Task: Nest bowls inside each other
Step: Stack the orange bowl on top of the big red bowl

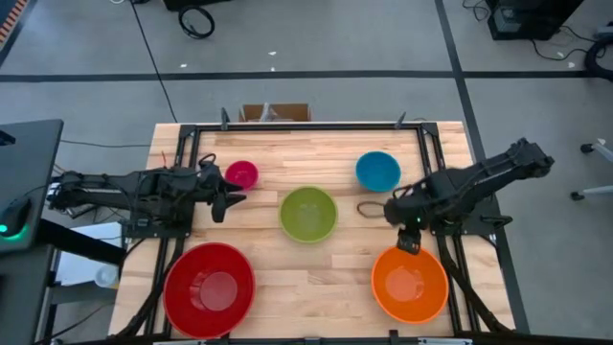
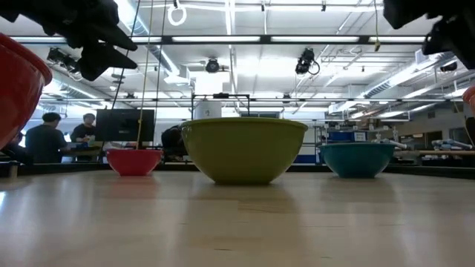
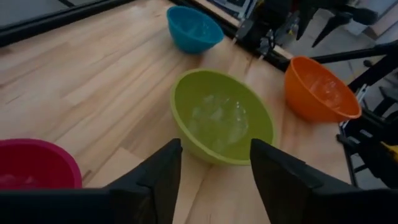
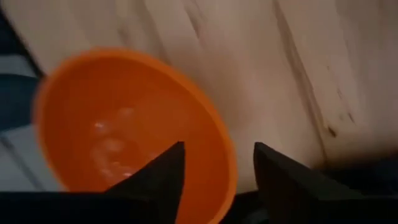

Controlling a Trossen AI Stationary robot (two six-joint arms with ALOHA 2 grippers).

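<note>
Five bowls stand upright on their bases on the wooden table: a small pink bowl (image 1: 241, 173), a green bowl (image 1: 308, 213) in the middle, a blue bowl (image 1: 377, 171), a large red bowl (image 1: 209, 287) near left and an orange bowl (image 1: 410, 283) near right. My left gripper (image 1: 228, 199) hangs open above the table between the pink and green bowls, pointing at the green bowl (image 3: 221, 118). My right gripper (image 1: 410, 241) is open and points down, high over the orange bowl's far rim (image 4: 214, 134). Neither holds anything.
Black frame rails (image 1: 426, 153) run along the table's left, right and far sides. A cardboard box (image 1: 275, 112) sits at the far edge. A dark cable loop (image 1: 369, 208) sticks out from my right wrist. People sit in the room behind (image 2: 46, 137).
</note>
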